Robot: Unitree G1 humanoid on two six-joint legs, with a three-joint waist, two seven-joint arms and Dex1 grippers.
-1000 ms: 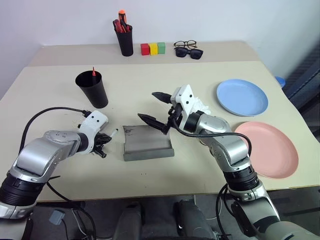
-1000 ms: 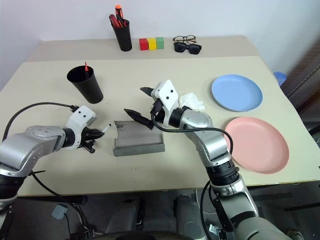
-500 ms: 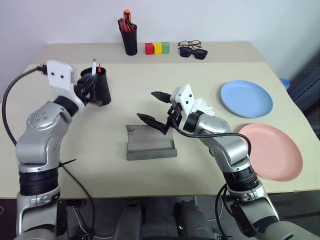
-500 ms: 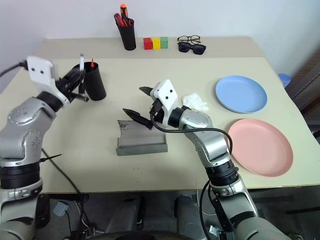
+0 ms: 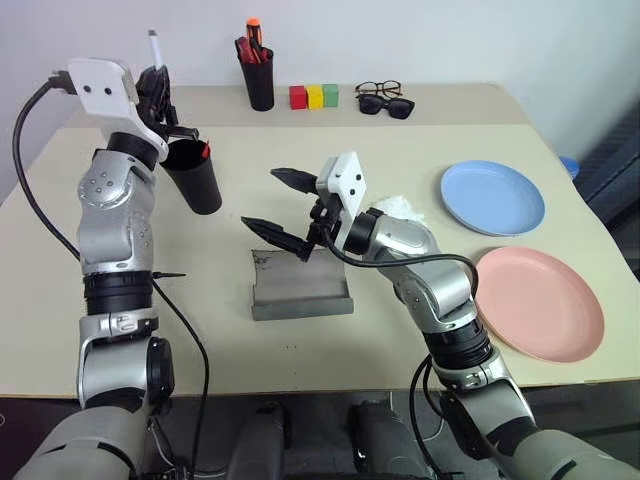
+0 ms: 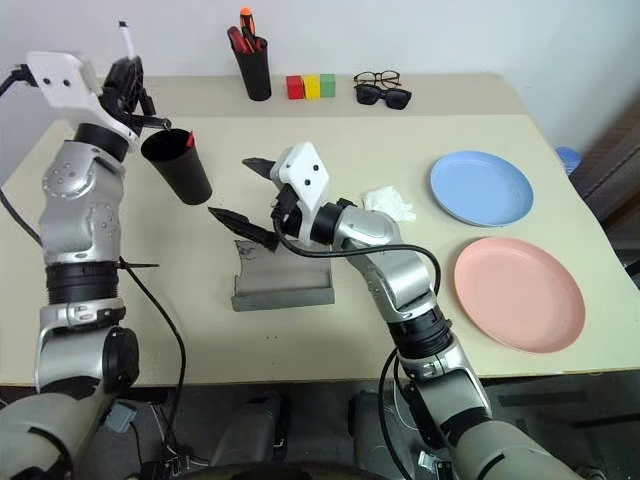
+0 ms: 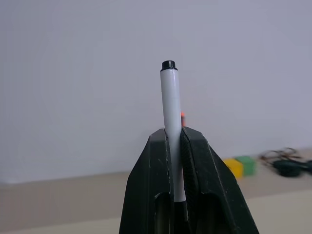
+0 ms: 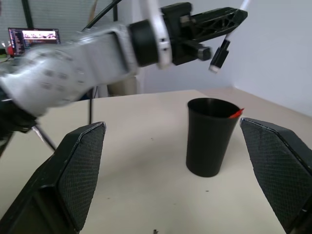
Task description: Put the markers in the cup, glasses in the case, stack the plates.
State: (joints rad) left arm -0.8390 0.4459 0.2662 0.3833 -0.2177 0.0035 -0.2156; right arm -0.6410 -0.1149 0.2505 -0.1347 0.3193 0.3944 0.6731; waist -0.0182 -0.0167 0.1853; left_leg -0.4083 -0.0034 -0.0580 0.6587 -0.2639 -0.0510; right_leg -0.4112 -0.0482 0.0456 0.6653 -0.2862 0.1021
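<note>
My left gripper (image 5: 160, 82) is raised high at the left, shut on the white marker (image 5: 153, 42), whose black cap points downward (image 7: 168, 65). It hangs just above and behind the black cup (image 5: 193, 178), which stands on the table with the red-tipped marker (image 5: 205, 150) inside. My right gripper (image 5: 258, 198) is open and empty above the grey case (image 5: 300, 287) at mid-table. The wire-rimmed glasses (image 5: 374, 89) lie at the back. The blue plate (image 5: 494, 198) and pink plate (image 5: 541, 303) lie apart at the right.
A black pen holder (image 5: 259, 80) with red and orange markers stands at the back, beside three coloured blocks (image 5: 311, 96). Black sunglasses (image 5: 386, 105) lie in front of the glasses. A crumpled white tissue (image 5: 402, 208) lies between the case and the blue plate.
My left gripper has lifted the white marker from the table by the case to above the cup, turning it upright. The right gripper has drifted slightly left, still open.
</note>
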